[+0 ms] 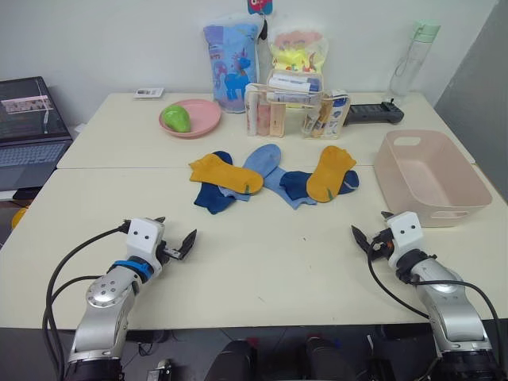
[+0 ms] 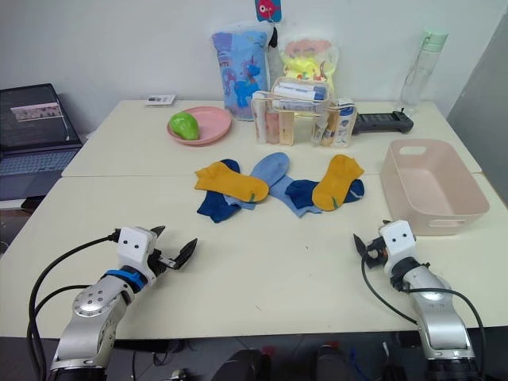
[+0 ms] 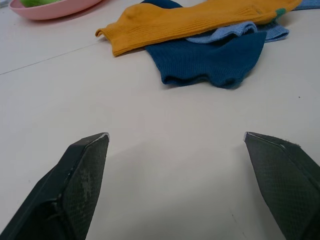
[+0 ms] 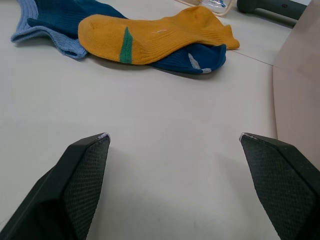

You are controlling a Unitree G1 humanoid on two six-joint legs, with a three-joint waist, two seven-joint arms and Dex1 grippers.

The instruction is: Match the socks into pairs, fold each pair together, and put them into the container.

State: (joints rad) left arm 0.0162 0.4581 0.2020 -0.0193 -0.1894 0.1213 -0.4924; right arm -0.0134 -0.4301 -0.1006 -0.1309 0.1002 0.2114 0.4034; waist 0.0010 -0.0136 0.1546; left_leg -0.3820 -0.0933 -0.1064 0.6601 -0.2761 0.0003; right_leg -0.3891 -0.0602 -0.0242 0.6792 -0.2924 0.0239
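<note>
the socks lie loose in a row on the cream table (image 1: 262,262), all to the left of the pink container (image 1: 432,178) and not yet paired. nearest the container, one mustard sock (image 1: 330,172) lies across a navy sock (image 1: 295,184), touching it. further from the container, a light blue sock (image 1: 262,159) sits in the middle of the row, with another light blue sock (image 1: 290,195) under the navy one. farthest from the container, the second mustard sock (image 1: 225,174) lies over the second navy sock (image 1: 214,196). the container holds nothing.

the right gripper (image 1: 371,240) rests on the table just in front of the container, its fingers spread apart with nothing between them. the left gripper (image 1: 176,244) rests well apart from the container, on the far side of the sock row from it, fingers likewise spread wide and holding nothing. a round pink plate (image 1: 190,117) with a green object sits behind the socks, far from the container.
</note>
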